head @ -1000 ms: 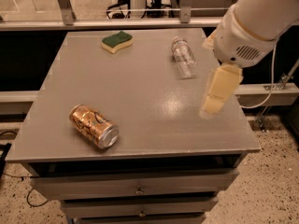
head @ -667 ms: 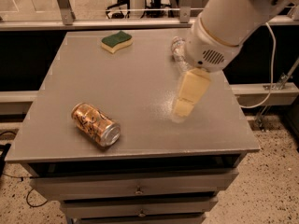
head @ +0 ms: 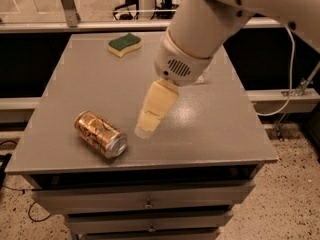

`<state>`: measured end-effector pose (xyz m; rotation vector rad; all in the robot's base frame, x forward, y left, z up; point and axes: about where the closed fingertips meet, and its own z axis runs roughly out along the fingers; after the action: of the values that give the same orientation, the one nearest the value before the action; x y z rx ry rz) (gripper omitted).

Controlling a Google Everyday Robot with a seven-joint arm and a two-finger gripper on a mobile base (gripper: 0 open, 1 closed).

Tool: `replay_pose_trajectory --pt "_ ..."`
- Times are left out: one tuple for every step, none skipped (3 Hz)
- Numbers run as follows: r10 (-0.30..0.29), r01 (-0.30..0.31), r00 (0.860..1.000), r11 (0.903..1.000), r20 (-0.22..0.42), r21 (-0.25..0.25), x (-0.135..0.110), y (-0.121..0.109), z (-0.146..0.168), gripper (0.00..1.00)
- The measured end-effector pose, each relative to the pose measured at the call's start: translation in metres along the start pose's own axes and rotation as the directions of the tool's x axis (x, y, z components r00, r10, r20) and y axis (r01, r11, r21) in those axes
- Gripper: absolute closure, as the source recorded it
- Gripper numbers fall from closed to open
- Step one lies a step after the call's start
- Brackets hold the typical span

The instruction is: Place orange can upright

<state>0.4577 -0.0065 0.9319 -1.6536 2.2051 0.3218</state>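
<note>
One orange can (head: 100,134) is lying on its side just beside the fingertips of our gripper (head: 145,129), not touching | gripper is hovering empty, fingers spread wide | we are judging: stay wide, straddle mid-body, tip upright gently.

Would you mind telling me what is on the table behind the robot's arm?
The arm covers the far right part of the table, so nothing there can be seen. Left of it lies a green sponge. The gripper hangs beside the orange can.
</note>
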Motion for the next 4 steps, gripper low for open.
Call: replay_pose_trajectory --pt "0.022 -0.022 1.000 0.9997 0.021 0.003 -0.026 0.015 0.019 0.00" --pt "0.048 -0.049 0.999 0.9987 0.025 0.015 -0.052 0.025 0.047 0.00" --pt "0.080 -0.080 0.997 0.9964 0.017 0.028 -0.074 0.028 0.071 0.00" --pt "0.113 -0.113 0.994 0.9925 -0.002 0.046 -0.091 0.026 0.094 0.00"
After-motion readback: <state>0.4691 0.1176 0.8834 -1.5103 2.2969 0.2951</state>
